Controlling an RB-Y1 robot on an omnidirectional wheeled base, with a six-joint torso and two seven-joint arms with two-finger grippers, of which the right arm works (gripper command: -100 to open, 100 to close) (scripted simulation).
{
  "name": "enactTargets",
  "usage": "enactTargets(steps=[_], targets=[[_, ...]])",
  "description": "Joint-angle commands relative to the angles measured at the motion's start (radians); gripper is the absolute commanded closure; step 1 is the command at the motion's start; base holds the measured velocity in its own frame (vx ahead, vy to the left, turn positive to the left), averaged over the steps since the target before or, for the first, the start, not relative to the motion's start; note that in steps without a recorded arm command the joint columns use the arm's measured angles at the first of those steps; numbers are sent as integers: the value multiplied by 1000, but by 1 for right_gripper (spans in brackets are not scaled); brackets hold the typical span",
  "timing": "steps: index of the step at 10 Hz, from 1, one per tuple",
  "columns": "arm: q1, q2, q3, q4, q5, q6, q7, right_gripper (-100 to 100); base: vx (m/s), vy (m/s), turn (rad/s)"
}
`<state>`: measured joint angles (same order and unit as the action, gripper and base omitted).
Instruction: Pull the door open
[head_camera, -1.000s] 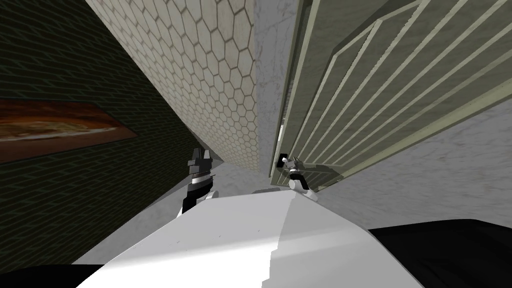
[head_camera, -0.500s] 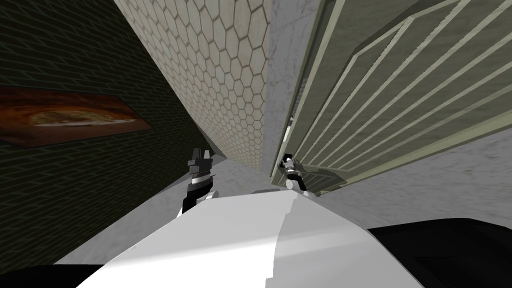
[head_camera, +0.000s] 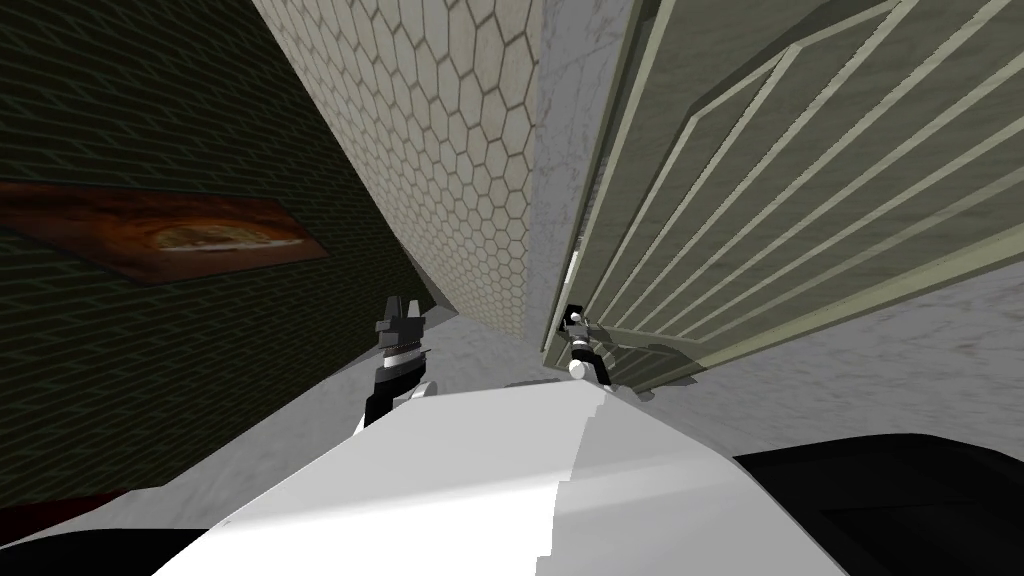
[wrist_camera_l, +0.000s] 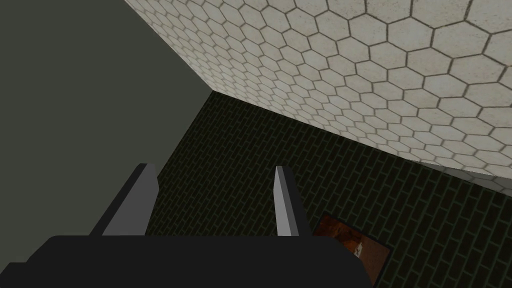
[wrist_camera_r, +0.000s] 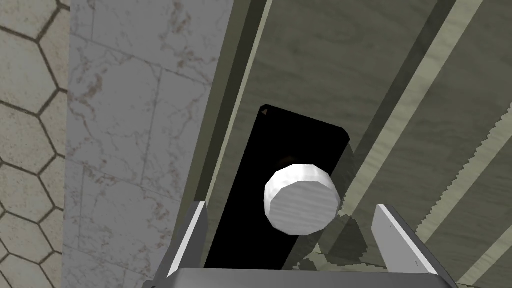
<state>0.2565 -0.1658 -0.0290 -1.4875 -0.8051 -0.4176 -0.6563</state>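
Observation:
A grey-green panelled door (head_camera: 780, 190) fills the upper right of the head view, its edge against a marbled wall strip (head_camera: 565, 150). A white round knob (wrist_camera_r: 302, 199) sits on a black plate (wrist_camera_r: 285, 165) near that edge. My right gripper (wrist_camera_r: 290, 235) is open, with the knob between its fingers (wrist_camera_r: 192, 240) and just ahead of them, untouched. In the head view the right gripper (head_camera: 578, 322) is at the door's lower edge. My left gripper (wrist_camera_l: 215, 200) is open and empty, and in the head view the left gripper (head_camera: 400, 318) is held up to the left of the door.
A hexagon-tiled wall (head_camera: 450, 150) runs left of the marbled strip. A dark brick wall (head_camera: 150, 330) with a brown framed picture (head_camera: 170, 235) is on the far left. Pale marbled floor (head_camera: 880, 370) lies below the door.
The whole head view has swung, so the door and walls sit further right and the picture has shifted; that is my own move. The right gripper stays at the knob.

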Motion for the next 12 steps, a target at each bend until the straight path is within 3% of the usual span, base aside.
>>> enactTargets(steps=[1, 6, 7, 8, 11, 12], targets=[[9, 17, 4, -17, -45, 0, -50, -100, -101, -23, 77], [30, 53, 14, -54, -137, 0, -152, -100, -78, -18, 62], [27, 49, 13, -49, -127, 0, -139, -100, -27, -4, 8], [25, 18, -11, -31, -141, -3, -171, -100, 99, -13, 127], [22, -32, -47, -3, -160, -9, -215, -100, 172, -36, 150], [20, -24, -33, 2, -153, -17, -210, -100, 66, -22, 18]])
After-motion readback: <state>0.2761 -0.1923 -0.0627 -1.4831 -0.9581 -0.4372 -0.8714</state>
